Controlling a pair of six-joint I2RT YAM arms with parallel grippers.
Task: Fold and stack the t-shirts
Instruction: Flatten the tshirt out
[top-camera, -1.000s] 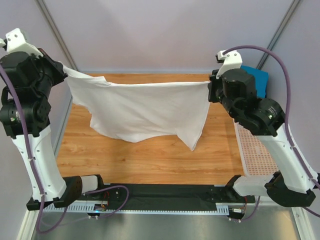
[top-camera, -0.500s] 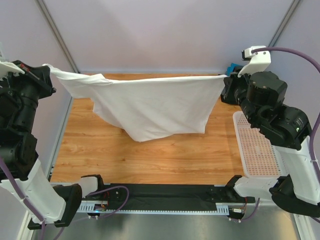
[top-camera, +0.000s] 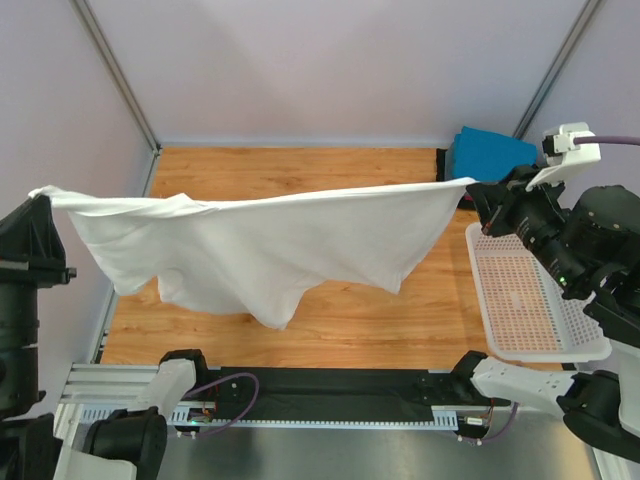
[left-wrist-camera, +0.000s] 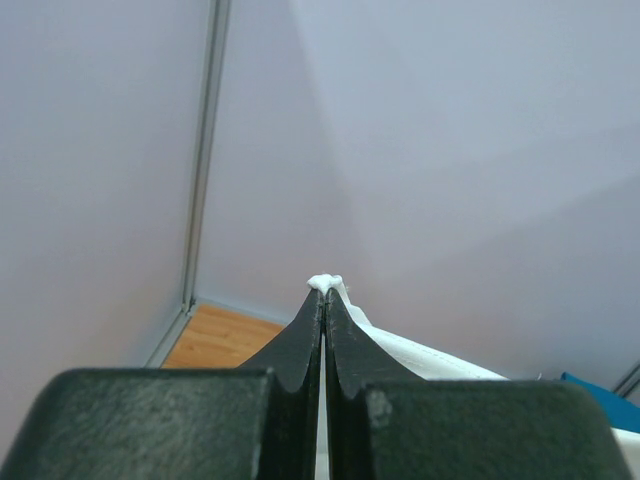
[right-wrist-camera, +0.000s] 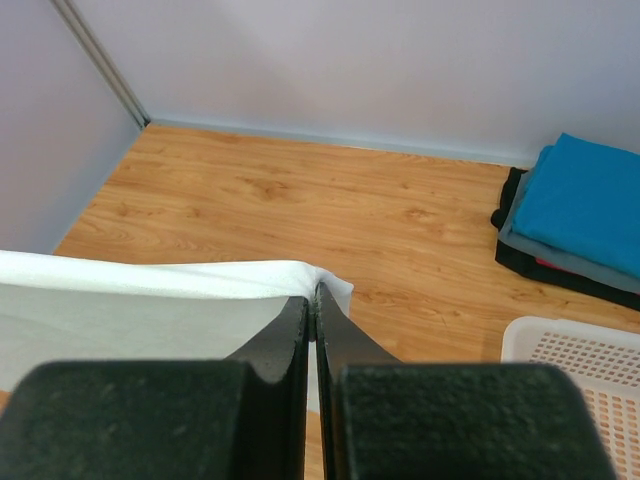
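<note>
White t-shirt (top-camera: 280, 235) hangs stretched midair; blue tee (top-camera: 490, 152) lies folded far right.

Pale lavender walls (top-camera: 330, 70) are closing in the wood-grain counter (top-camera: 300, 170) along its far, left and right edges. Grey metal posts (top-camera: 113, 70) are rising from its two far corners, leaning outward. Soft, even light is falling over the wood, casting only faint shadows.

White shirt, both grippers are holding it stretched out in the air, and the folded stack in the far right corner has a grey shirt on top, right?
Not quite: the stack has a blue shirt on top, with grey beneath it, as the right wrist view shows. The left gripper and right gripper do hold the white shirt stretched in the air.
</note>
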